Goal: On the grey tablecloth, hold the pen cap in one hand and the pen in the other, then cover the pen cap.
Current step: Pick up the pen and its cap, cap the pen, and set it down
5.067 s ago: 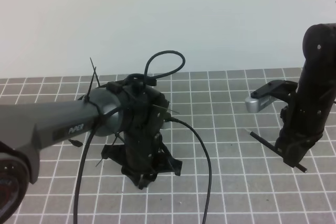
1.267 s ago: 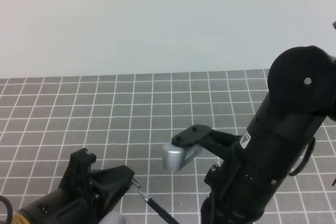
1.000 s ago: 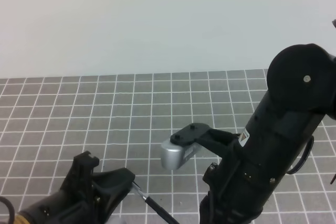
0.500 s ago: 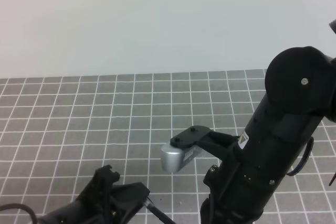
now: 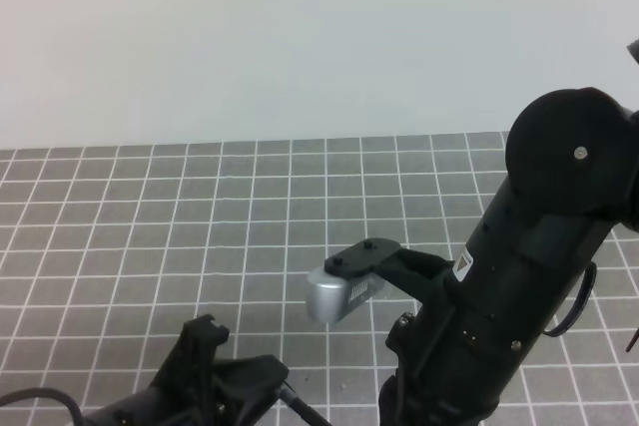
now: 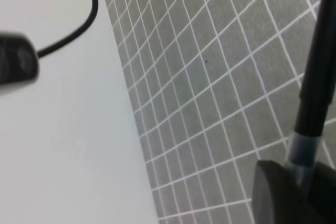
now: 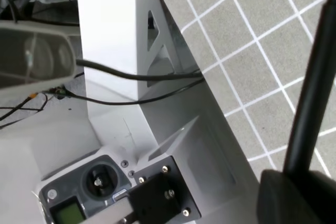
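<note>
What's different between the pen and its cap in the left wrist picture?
The pen is long, slim and solid black; the pen cap is short, stubby and greyish translucent. The pen cap sits right at the left claw, gripped there, while the pen stretches away from it over the grey tablecloth. Both lie along one straight line, meeting end to end.
</note>
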